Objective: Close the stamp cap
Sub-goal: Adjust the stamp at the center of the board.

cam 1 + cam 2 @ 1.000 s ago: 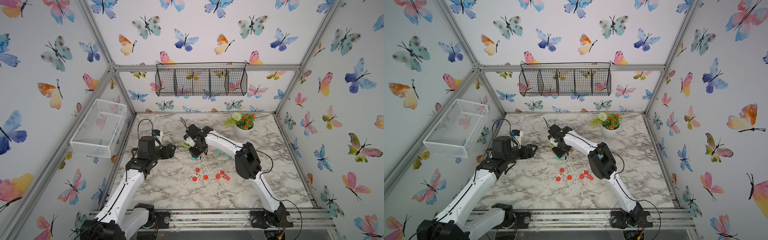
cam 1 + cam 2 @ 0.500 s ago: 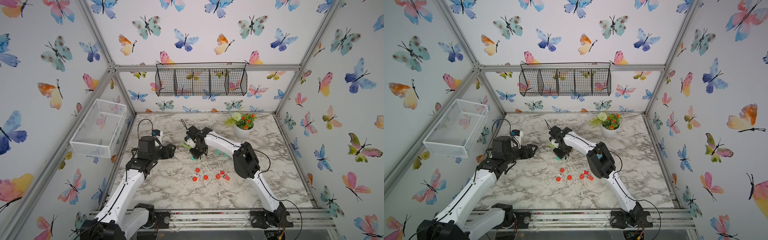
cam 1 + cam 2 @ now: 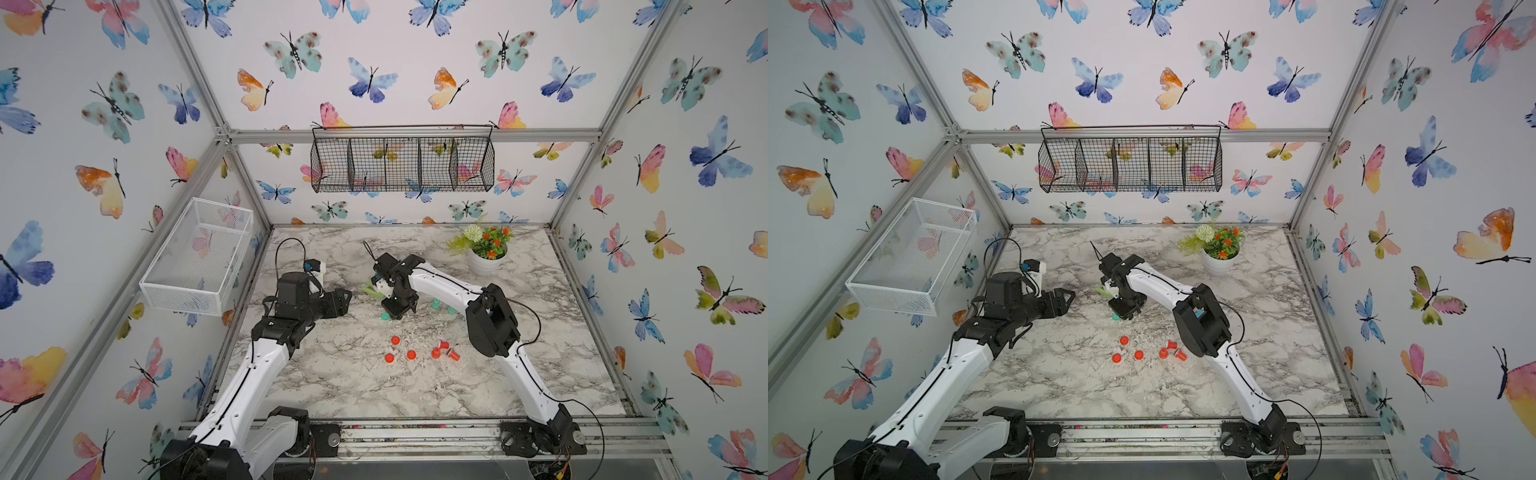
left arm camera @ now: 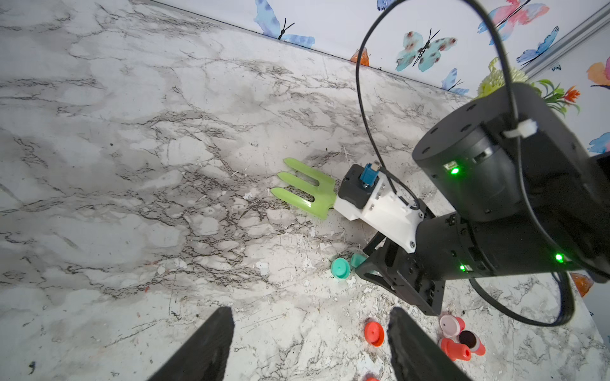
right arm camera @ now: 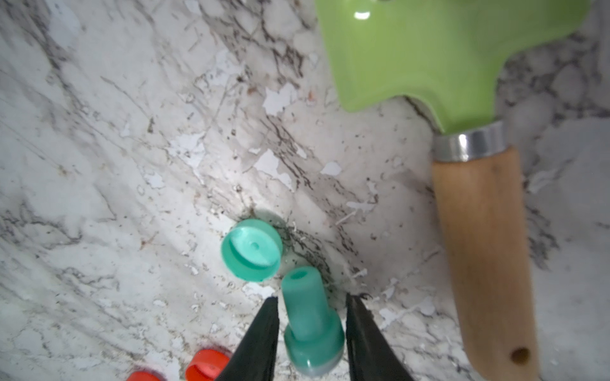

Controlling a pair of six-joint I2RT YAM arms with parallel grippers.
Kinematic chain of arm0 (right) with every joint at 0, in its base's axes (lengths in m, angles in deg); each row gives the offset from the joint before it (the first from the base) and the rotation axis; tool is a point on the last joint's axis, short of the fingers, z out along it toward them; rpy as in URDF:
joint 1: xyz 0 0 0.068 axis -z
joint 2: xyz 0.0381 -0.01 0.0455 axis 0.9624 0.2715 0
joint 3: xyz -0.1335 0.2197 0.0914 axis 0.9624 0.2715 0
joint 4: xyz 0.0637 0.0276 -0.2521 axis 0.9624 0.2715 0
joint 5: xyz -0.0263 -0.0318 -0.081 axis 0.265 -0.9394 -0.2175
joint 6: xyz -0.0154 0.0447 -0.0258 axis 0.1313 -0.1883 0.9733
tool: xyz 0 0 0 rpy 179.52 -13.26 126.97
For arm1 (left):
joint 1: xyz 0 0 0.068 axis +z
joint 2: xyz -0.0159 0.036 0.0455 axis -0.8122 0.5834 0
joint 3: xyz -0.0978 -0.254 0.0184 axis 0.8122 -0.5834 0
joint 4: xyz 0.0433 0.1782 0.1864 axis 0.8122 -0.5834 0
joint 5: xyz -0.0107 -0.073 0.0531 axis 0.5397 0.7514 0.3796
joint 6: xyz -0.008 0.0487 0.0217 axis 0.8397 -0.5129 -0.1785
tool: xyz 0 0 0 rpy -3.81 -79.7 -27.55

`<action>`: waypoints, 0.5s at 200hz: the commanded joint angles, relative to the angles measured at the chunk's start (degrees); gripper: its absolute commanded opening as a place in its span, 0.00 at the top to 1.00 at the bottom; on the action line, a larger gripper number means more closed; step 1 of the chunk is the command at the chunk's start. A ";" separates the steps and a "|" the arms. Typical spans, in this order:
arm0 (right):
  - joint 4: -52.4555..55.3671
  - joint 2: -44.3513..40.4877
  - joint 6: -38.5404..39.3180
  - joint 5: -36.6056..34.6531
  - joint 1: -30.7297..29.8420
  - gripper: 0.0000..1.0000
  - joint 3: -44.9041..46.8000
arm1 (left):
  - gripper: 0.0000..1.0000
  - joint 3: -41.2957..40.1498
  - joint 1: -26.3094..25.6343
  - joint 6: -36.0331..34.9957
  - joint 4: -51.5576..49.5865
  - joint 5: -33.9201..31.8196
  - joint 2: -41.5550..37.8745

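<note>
So my right gripper (image 5: 312, 298) is down at the table (image 3: 353, 386) with its jaws narrow, one on each side of the fat end of the teal stamp (image 5: 308, 316). They've been pinching in over the last second while the hand itself has eased down and sideways a little. Honestly I can't tell if the pads are biting yet. There's maybe a sliver of gap on each side, so I won't call it grabbed.

The stamp looks tipped over, with its skinny handle end pointing at the teal cap (image 5: 252, 250). The cap sits hollow side up just beside that end. They're close enough that I can't say whether they touch.

A bit further out there's a green garden fork (image 5: 445, 49) with a wooden handle, and a scatter of red caps and stamps (image 3: 409, 354) nearer the front.

My left gripper (image 4: 310, 311) hangs well off to the side, wide and empty.

For the task, I reckon this is the pickup. The cap is still off, so once the grip is solid the stamp's pad end has to go into it. Squeezing could also skid the stamp into the cap.
</note>
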 commanded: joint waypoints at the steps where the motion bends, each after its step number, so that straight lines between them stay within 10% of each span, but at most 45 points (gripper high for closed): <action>1: 3.05 1.89 -0.42 -1.20 -0.38 0.65 -0.07 | 0.24 0.81 0.35 -0.55 0.65 0.20 -0.32; 100: 2.96 -2.39 -2.07 -1.61 -0.54 0.71 6.83 | 0.24 0.92 0.40 -0.55 0.67 0.20 -0.19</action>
